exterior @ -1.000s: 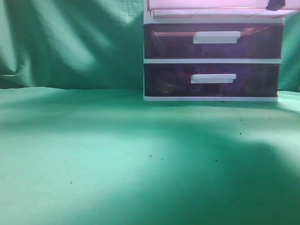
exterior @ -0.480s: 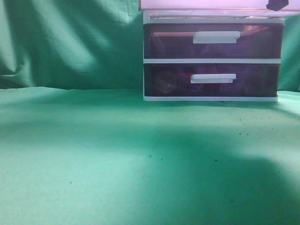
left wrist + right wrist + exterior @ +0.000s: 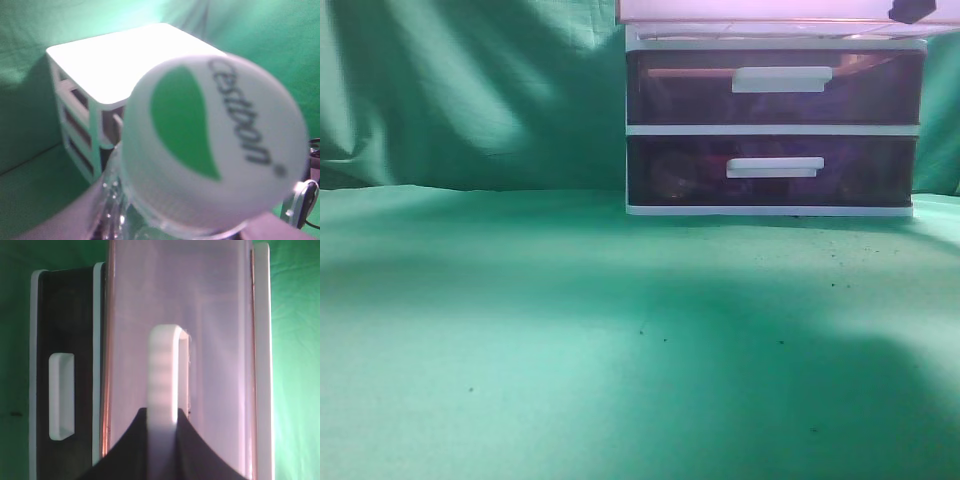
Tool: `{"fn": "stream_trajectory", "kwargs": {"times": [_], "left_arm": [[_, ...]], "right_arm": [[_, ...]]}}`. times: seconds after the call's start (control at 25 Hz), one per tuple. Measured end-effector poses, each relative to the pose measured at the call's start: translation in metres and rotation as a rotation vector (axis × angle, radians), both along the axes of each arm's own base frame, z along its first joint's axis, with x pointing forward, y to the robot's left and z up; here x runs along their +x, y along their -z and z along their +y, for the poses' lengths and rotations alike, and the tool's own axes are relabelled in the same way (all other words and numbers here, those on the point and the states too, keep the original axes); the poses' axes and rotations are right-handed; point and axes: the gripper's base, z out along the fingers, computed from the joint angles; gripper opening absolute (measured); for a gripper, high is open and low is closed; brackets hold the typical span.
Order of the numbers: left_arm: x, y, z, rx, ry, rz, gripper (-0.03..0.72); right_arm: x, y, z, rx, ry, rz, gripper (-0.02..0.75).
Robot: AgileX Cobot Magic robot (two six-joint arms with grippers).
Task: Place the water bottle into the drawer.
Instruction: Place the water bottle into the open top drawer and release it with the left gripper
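The water bottle (image 3: 215,145) fills the left wrist view: a white cap with a green leaf mark and a clear body below it. My left gripper (image 3: 175,232) is shut on it, with blurred fingers on both sides. The bottle hangs above and in front of the white-framed cabinet (image 3: 125,65). The drawer (image 3: 215,340) is pulled out, and my right gripper (image 3: 163,415) is shut on its white bar handle (image 3: 165,370). In the exterior view only the drawer's pale underside (image 3: 760,10) and a dark tip of the right gripper (image 3: 910,10) show at the top edge.
The cabinet (image 3: 775,130) stands at the back right on green cloth (image 3: 570,330), with two shut purple drawers, the upper (image 3: 680,95) and the lower (image 3: 670,175). Green cloth also hangs behind it. The bottle and the left arm are out of the exterior view.
The drawer's pale underside has come further out toward the camera and now reaches past the cabinet's left edge. Since half a second ago almost nothing has moved.
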Motion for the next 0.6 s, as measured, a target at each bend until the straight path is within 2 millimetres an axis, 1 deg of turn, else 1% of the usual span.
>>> {"fn": "stream_trajectory", "kwargs": {"times": [0.08, 0.16, 0.2, 0.24, 0.32, 0.36, 0.4, 0.48, 0.6], "left_arm": [[0.023, -0.012, -0.012, 0.023, 0.063, 0.005, 0.283], [0.05, -0.01, -0.031, 0.075, 0.125, 0.037, 0.283], [0.057, -0.012, -0.042, 0.107, 0.147, 0.026, 0.283], [0.069, -0.007, -0.053, 0.157, 0.16, 0.028, 0.283], [0.084, 0.001, -0.082, 0.262, 0.186, -0.006, 0.283], [0.087, 0.003, -0.096, 0.321, 0.192, -0.034, 0.283], [0.093, 0.011, -0.108, 0.379, 0.19, -0.049, 0.283], [0.099, 0.022, -0.134, 0.461, 0.189, -0.099, 0.283], [0.109, 0.043, -0.165, 0.561, 0.165, -0.171, 0.283]], "right_arm": [[0.0, 0.0, 0.0, 0.0, 0.0, 0.0, 0.077], [-0.001, 0.0, 0.0, -0.004, 0.003, 0.007, 0.077], [-0.001, 0.0, -0.001, -0.006, 0.002, 0.008, 0.077], [-0.001, 0.0, -0.001, -0.006, 0.002, 0.009, 0.077], [-0.001, 0.0, 0.0, -0.015, -0.002, 0.008, 0.077], [-0.001, 0.0, 0.0, -0.022, -0.006, 0.008, 0.077], [-0.001, 0.0, 0.0, -0.024, -0.008, 0.007, 0.077], [-0.001, 0.0, 0.0, -0.029, -0.011, 0.008, 0.077], [-0.002, 0.001, 0.0, -0.033, -0.011, 0.016, 0.077]]}}
